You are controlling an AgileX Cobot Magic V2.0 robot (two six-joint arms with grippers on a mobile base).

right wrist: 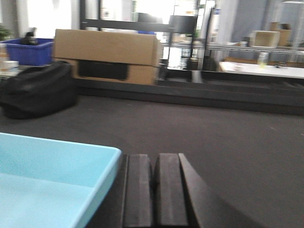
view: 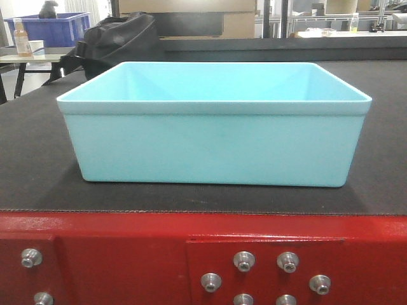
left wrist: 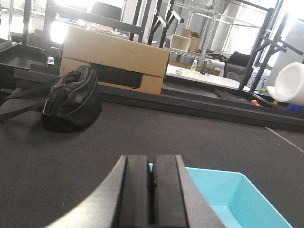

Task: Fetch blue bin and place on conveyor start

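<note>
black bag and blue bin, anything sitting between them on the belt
Nothing. In the left wrist view only bare dark belt lies between the black bag and the blue bin.

No readable text, labels or numbers anywhere.

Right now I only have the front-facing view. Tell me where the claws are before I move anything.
Observer: The left claw is shut and holds nothing. It sits just off the left end of the blue bin.
Operator: Now give me the right one.
Observer: The right claw is shut too. It is just outside the bin's right rim and is not gripping it.
</note>
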